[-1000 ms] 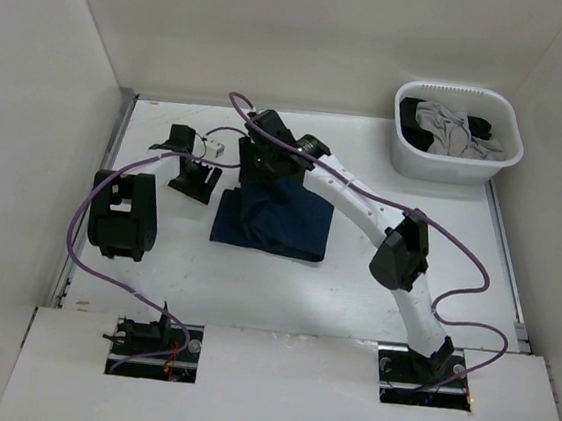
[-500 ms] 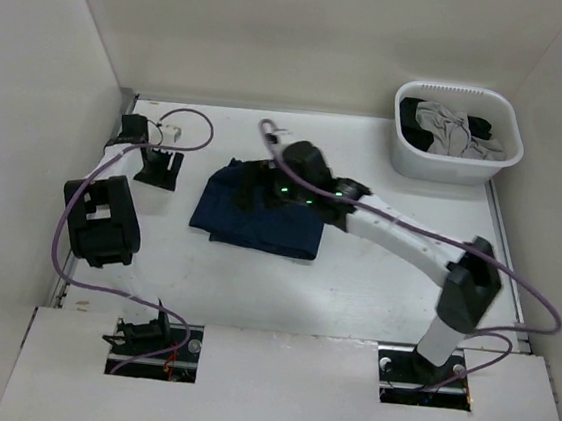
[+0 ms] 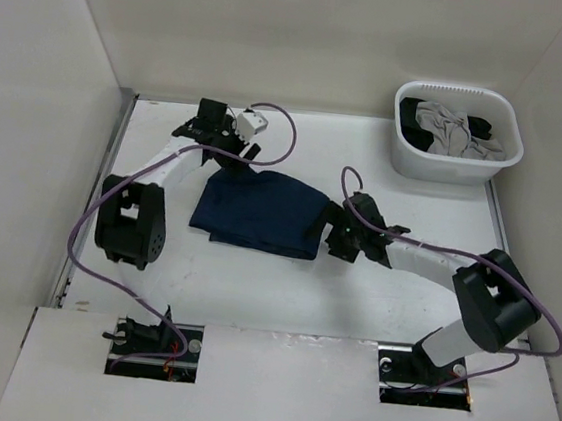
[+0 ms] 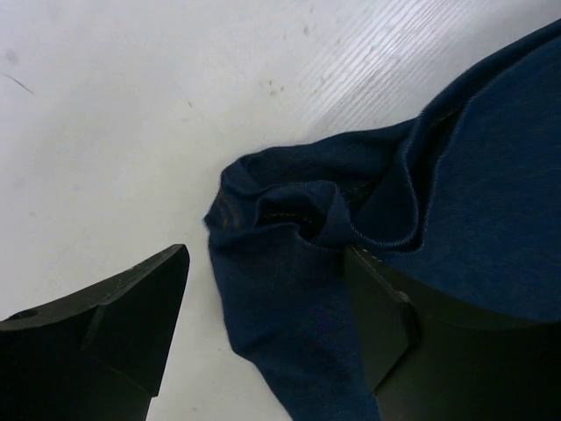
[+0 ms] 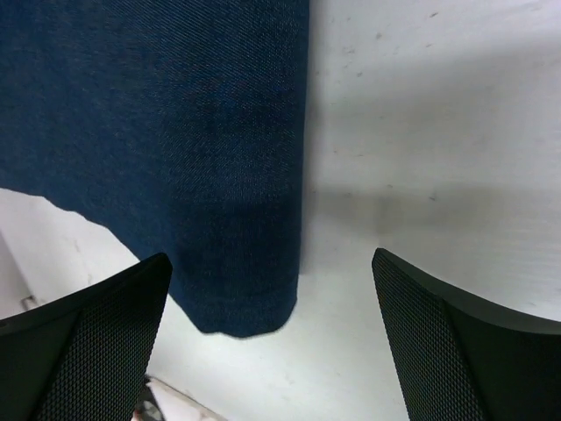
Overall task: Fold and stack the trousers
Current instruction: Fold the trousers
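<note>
Navy denim trousers (image 3: pixel 261 210) lie folded, the left gripper (image 4: pixel 263 263) with fingers apart over their bunched far corner, the right gripper (image 5: pixel 270 259) likewise spread astride their right edge.

A white basket (image 3: pixel 448 168) was set at the table's (image 3: pixel 253 283) far right corner (grey garment (image 3: pixel 449 128) and black garment (image 3: pixel 488 127) heaped inside).

White table (image 3: pixel 253 288) between plain cream walls (image 3: pixel 32 94).
</note>
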Controlling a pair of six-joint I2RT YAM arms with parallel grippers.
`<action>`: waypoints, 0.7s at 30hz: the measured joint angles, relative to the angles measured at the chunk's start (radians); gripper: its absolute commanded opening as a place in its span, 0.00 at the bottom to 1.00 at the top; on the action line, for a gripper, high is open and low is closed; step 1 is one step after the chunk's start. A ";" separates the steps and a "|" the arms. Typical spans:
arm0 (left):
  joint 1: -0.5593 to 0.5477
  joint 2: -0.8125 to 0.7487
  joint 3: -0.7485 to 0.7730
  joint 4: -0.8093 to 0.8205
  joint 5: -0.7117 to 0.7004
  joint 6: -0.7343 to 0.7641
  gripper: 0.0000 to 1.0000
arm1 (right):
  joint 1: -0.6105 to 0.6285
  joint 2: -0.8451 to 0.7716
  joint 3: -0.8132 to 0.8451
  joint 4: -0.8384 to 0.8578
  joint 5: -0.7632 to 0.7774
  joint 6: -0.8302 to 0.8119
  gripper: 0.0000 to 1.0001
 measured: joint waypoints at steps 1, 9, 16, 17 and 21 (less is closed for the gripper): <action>0.001 0.036 0.001 0.006 -0.011 0.000 0.68 | 0.003 0.015 -0.002 0.019 -0.012 0.016 1.00; 0.008 0.192 0.013 0.039 -0.165 -0.068 0.52 | 0.032 0.211 0.016 0.255 -0.191 0.123 0.07; 0.039 0.180 0.036 0.069 -0.242 -0.174 0.39 | -0.039 0.158 -0.052 0.315 -0.278 0.152 0.00; 0.049 0.173 0.036 0.069 -0.245 -0.188 0.39 | -0.060 0.136 -0.060 0.302 -0.290 0.137 0.00; 0.111 0.126 0.051 0.063 -0.284 -0.214 0.46 | -0.127 0.079 -0.064 0.179 -0.350 0.037 0.00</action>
